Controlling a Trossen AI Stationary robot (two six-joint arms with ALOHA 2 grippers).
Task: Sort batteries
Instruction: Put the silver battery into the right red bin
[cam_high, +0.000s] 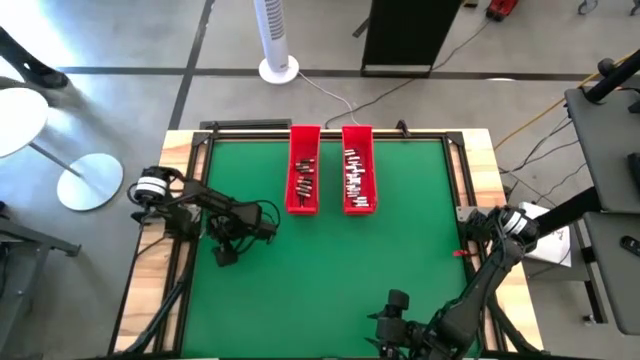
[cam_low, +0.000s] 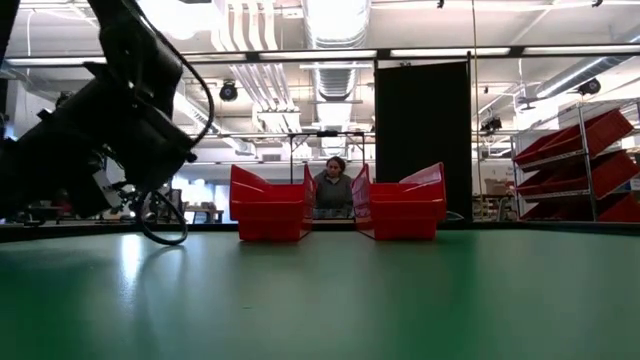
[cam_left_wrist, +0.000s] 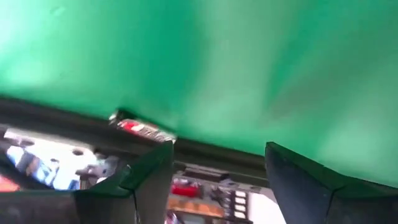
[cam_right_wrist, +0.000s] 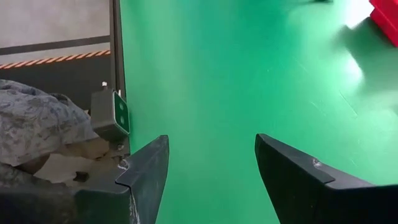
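Both claws gape empty, left claw by a loose battery at the desk's edge and right claw over bare green desk, so I judge the left should reach and pinch that battery cleanly.

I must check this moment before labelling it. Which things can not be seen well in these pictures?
- Small silvery and dark cylinder batteries: high view, too small to count or tell apart.
- Same batteries: low view, hidden behind the walls of the two long red plastic trays.
- Right pincer: high view, cut off at the bottom edge.
- Left pincer: low view, only the dark arm shows, close and blurred.
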